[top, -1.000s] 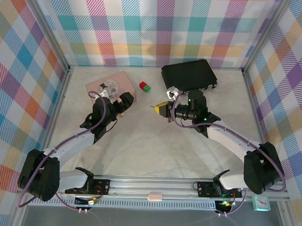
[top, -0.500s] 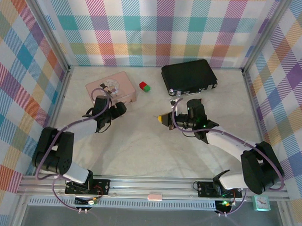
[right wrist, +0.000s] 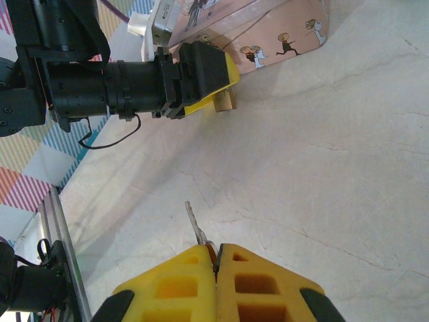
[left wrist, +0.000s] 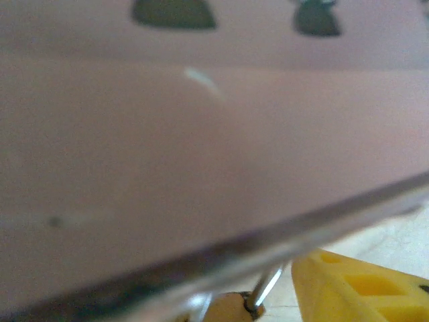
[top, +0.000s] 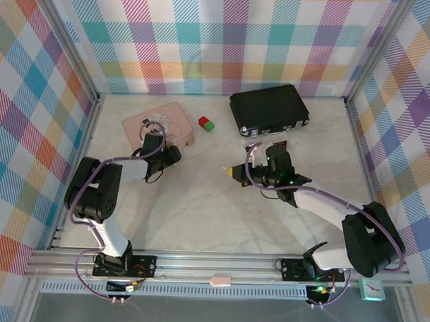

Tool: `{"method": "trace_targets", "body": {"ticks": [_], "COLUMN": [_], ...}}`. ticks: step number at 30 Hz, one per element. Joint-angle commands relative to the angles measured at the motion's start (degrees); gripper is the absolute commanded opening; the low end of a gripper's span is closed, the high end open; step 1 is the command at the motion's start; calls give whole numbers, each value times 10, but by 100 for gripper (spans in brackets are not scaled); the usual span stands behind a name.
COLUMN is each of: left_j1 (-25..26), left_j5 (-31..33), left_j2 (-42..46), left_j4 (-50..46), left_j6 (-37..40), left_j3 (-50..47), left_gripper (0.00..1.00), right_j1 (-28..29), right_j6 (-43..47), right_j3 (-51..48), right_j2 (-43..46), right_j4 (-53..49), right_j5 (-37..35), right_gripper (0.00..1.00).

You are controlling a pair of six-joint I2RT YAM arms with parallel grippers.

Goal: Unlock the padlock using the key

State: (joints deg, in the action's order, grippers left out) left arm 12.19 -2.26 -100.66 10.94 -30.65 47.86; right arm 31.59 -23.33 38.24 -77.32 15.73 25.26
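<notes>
The brass padlock (right wrist: 224,101) lies on the table against the lower edge of the pink tin (right wrist: 275,30). In the left wrist view the padlock (left wrist: 228,310) sits at the bottom, its silver shackle (left wrist: 265,290) pointing up at the tin's wall (left wrist: 201,147). My left gripper (top: 174,155) is low beside it, with one yellow finger (left wrist: 355,285) standing clear to the padlock's right; the gripper looks open. My right gripper (right wrist: 216,258) is shut on the thin silvery key (right wrist: 196,225), whose blade sticks out ahead. It hovers mid-table (top: 233,172), well right of the padlock.
A red and a green cube (top: 206,122) sit behind the tin's right corner. A black case (top: 268,108) lies at the back right. The left arm's black body (right wrist: 100,87) reaches in from the front left, in front of the tin. Bare table lies between the two grippers.
The left arm has folded back and dropped low, its gripper staying by the tin's near corner. The right gripper has come slightly nearer with the key still in it.
</notes>
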Motion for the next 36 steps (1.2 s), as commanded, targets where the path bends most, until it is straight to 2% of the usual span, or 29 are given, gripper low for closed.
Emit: {"method": "trace_targets", "body": {"ticks": [1,4,10,14,21,25,30,36], "left_j1": [2,7,23,24,24,24,24,24], "left_j5": [0,-1,15,4,5,-4,-17,-51], "left_j2": [-35,-45,-40,-45,-42,-38,-22,17], "left_j4": [41,42,57,61,67,63,65,89], "left_j6": [2,7,21,23,22,21,6,-49], "left_j3": [11,11,-22,-28,-27,-22,-25,-46], "left_gripper": [57,50,48,39,30,22,1,0], "right_j1": [3,3,3,3,3,3,3,3], "right_j6": [5,2,4,5,3,3,-2,-23], "right_j3": [11,8,5,7,6,7,8,11], "right_j2": [13,16,19,16,13,13,10,-3], "right_j4": [-2,2,1,1,3,5,16,26], "right_j5": [-4,-8,-12,-12,-14,-14,-12,-18], "right_gripper": [0,0,0,0,0,0,0,0]}}
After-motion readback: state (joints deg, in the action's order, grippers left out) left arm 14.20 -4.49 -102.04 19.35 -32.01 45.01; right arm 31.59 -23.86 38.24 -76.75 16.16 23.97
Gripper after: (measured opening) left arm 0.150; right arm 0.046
